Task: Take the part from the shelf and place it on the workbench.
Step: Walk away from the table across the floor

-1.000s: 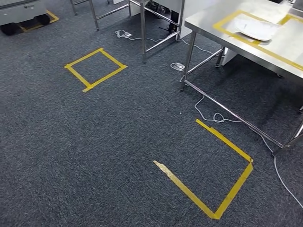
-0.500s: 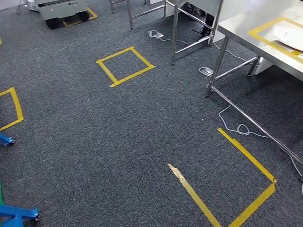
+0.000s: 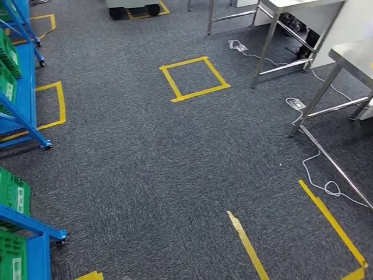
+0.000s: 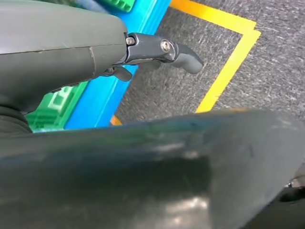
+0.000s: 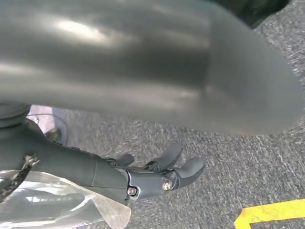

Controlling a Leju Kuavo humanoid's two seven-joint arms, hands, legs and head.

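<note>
A blue shelf (image 3: 26, 111) on castors stands along the left edge of the head view, with green bins (image 3: 13, 195) on its levels. No part can be made out in the bins from here. A corner of the steel workbench (image 3: 358, 55) shows at the upper right. My left hand (image 4: 158, 50) hangs with its fingers stretched out and holds nothing; behind it are the blue shelf (image 4: 107, 90) and a green bin (image 4: 54, 102). Over the carpet my right hand (image 5: 158, 174) has its fingers apart and empty. A clear plastic film (image 5: 61, 205) lies by its wrist.
Dark carpet carries yellow tape squares (image 3: 194, 79) and a larger tape corner (image 3: 334, 224). White cables (image 3: 323, 186) trail by the workbench legs. A second steel table frame (image 3: 268, 41) and a grey wheeled unit (image 3: 134, 7) stand at the back.
The camera has swung left: the workbench with a white part on it slid out to the right, and the blue shelf with green bins came in on the left.
</note>
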